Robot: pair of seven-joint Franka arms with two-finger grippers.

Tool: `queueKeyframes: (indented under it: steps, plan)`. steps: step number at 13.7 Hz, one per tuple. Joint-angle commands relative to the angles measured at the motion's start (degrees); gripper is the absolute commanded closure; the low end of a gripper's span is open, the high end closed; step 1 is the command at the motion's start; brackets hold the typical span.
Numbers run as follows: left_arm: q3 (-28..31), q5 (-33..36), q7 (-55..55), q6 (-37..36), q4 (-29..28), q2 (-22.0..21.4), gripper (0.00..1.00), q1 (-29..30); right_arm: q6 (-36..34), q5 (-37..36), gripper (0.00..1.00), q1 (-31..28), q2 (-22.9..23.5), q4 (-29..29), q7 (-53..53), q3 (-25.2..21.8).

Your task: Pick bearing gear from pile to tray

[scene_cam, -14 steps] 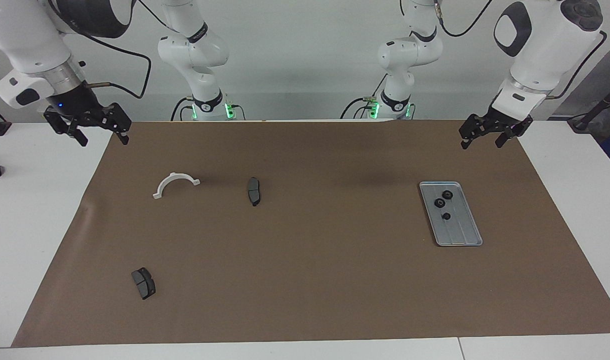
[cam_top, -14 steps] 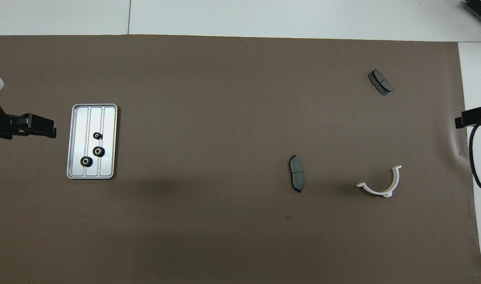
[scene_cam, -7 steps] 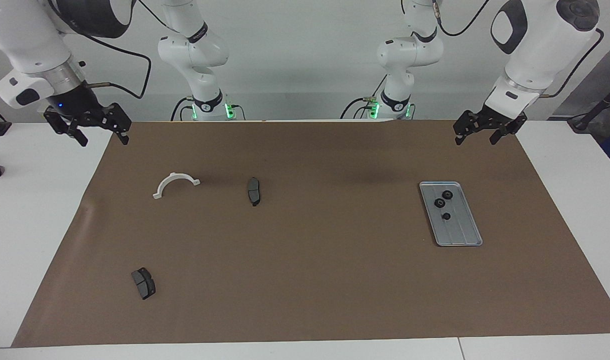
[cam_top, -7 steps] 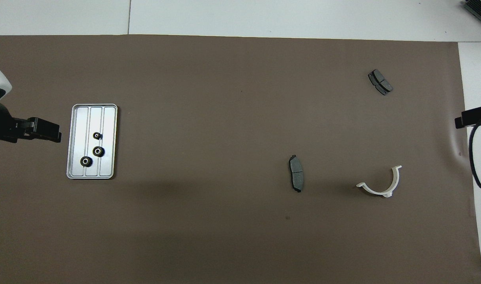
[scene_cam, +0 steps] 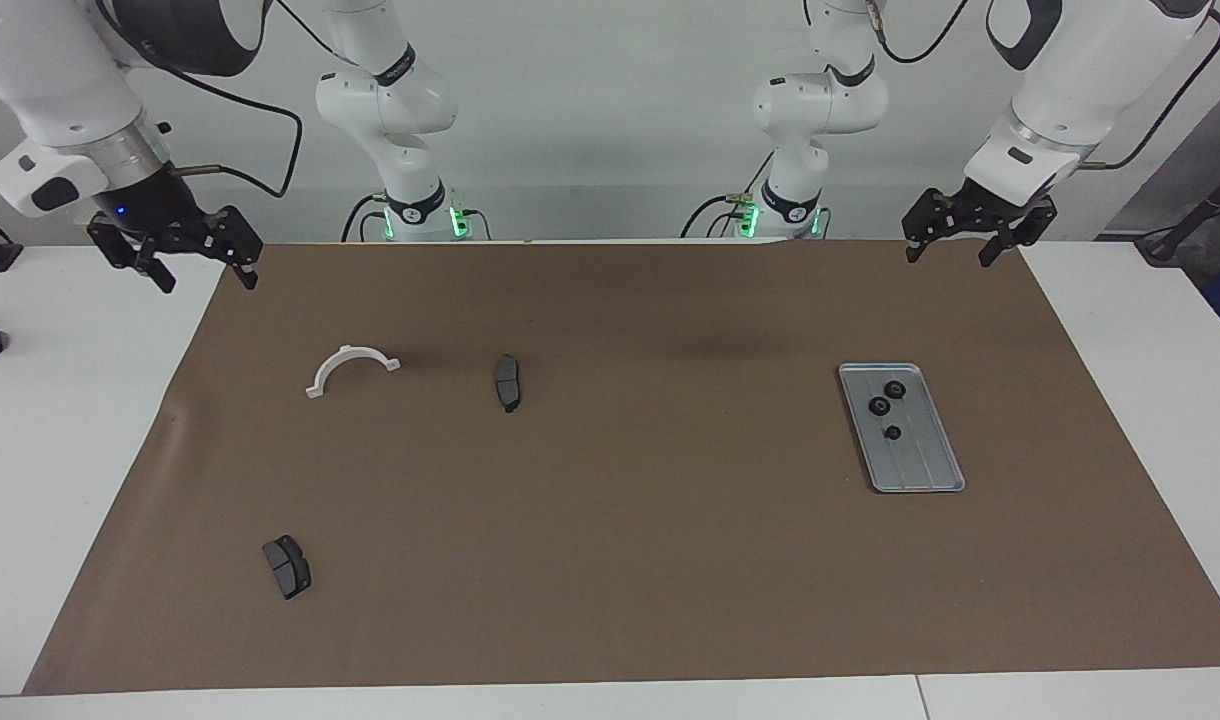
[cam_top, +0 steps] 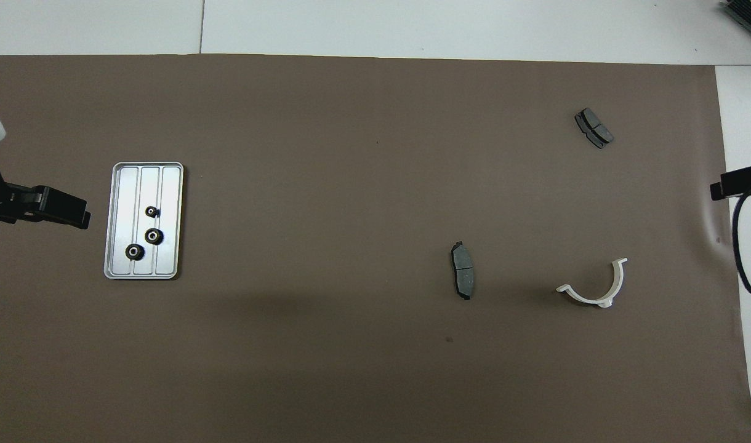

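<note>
Three bearing gears (scene_cam: 886, 406) lie in the tray (scene_cam: 932, 467), two in its half nearer the robots; none is visible loose on the brown mat (scene_cam: 620, 560), so the transfer appears complete or nearly so. Handling est.: each gear is a small, rigid, black toothed ring w/ a pale bore (cam_top: 153, 235); likely light for its size, hard, not fragile, and prone to roll or skid if nudged on edge. Recommended grip: fingers across the outer dia., pressing on the teeth, approx. vertical approach; the toothed rim should give more bite than a smooth ring. The tray is silver-grey metal, rectangular w/ rounded corners, a low rim and lengthwise ridges; a smooth floor, so gears may slide on release. Remaining parts on the surface: a white half-ring bracket (scene_cam: 350, 367), thin and curved w/ end tabs, toward the right arm's end; one dark grey brake pad (scene_cam: 507, 382) beside it, flat and matte; a second brake pad (scene_cam: 287, 566) farther from the robots. Left gripper (scene_cam: 962, 233) hangs over the mat's edge at the robots' end, near the tray's end of the surface, fingers spread apart, holding nothing. Right gripper (scene_cam: 175, 255) waits over the mat's corner at its own end, fingers likewise apart and empty.
</note>
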Motion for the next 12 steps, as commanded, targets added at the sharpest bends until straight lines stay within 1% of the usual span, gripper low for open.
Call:
queueKeyframes:
  steps: [1,4,6,9,12]
  plan:
    - [1.45,-0.36,0.98,-1.32,1.03,0.35,0.0,-1.07,0.54,0.09,0.0,0.0,-0.79,-1.16,-1.26,-0.16]
    - [1.36,-0.36,0.72,-0.97,-0.46,-0.35,0.0,-0.98,0.2,0.09,0.0,-0.35,-0.88,-1.24,-1.18,-0.16]
    - [1.36,-0.36,1.42,-0.97,-0.64,-0.35,0.0,-1.24,0.1,0.09,0.0,-1.05,-0.88,-1.24,-1.26,-0.16]
    - [1.45,-0.36,1.51,-0.97,-0.73,-0.35,0.0,-1.06,0.02,0.09,0.0,0.08,-0.88,-1.24,-1.18,-0.07]
    - [1.45,-0.27,1.42,-0.89,-0.73,-0.35,0.0,-1.06,0.1,0.09,0.0,-0.52,-0.88,-1.24,-1.18,-0.07]
